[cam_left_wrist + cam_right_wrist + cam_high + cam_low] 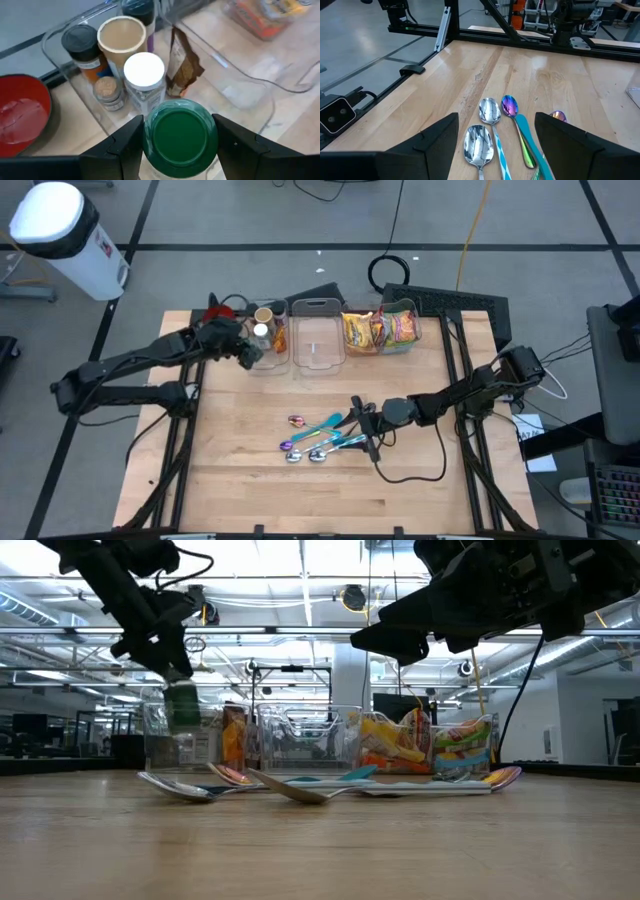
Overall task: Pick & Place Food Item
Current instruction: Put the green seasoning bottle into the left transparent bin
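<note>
A green-lidded jar (180, 132) with a clear body sits upright, pinched between the left gripper's (177, 145) two dark fingers, lifted off the table just at the near edge of the left clear bin (65, 75). That bin holds other spice containers standing upright: a white-capped jar (144, 75), a tan-lidded tub (121, 36), a black-capped bottle (80, 42) and a brown pouch (184, 67).

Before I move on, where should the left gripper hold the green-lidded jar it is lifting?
Keep the left gripper coming from above, fingers on opposite sides of the green-lidded jar's lid: it stands upright and round, and the clear bin beside it is crowded.
</note>
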Controlling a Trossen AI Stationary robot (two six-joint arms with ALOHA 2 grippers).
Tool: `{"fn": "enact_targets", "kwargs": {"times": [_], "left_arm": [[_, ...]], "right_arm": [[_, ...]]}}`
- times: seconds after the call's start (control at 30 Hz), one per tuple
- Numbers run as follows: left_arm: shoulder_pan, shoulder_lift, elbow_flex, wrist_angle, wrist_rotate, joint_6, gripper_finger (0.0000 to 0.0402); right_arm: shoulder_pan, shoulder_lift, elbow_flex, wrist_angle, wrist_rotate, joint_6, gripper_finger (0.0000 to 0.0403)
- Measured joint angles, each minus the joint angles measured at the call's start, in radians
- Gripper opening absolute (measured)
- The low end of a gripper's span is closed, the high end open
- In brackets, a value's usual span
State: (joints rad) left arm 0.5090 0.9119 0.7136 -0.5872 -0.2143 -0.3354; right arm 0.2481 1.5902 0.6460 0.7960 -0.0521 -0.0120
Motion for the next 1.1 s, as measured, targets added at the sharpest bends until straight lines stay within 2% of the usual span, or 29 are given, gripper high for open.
{"fn": "enact_targets", "kwargs": {"times": [0.17,0.5,0.7,0.77,0.97,1.1], "left_arm": [[0.000,0.049,-0.001,-0.004,-0.004,-0.024,0.0209],[0.000,0.227,-0.001,0.050,-0.003,-0.029,0.0209],[0.000,0.274,0.001,0.075,-0.004,-0.027,0.0209],[0.000,0.285,0.002,0.078,-0.005,-0.026,0.0228],[0.000,0.290,0.000,0.072,0.043,-0.027,0.0318],[0.000,0.254,0.000,0.067,0.066,-0.033,0.0353]], "right_arm": [[0.000,0.000,0.000,0.000,0.000,0.000,0.0254],[0.000,0.000,0.000,0.000,0.000,0.001,0.0254],[0.000,0.000,0.000,0.000,0.000,0.000,0.0254],[0.000,0.000,0.000,0.000,0.000,0.001,0.0254],[0.000,0.000,0.000,0.000,0.000,0.001,0.0254],[0.000,0.000,0.000,0.000,-0.001,0.001,0.0254]]}}
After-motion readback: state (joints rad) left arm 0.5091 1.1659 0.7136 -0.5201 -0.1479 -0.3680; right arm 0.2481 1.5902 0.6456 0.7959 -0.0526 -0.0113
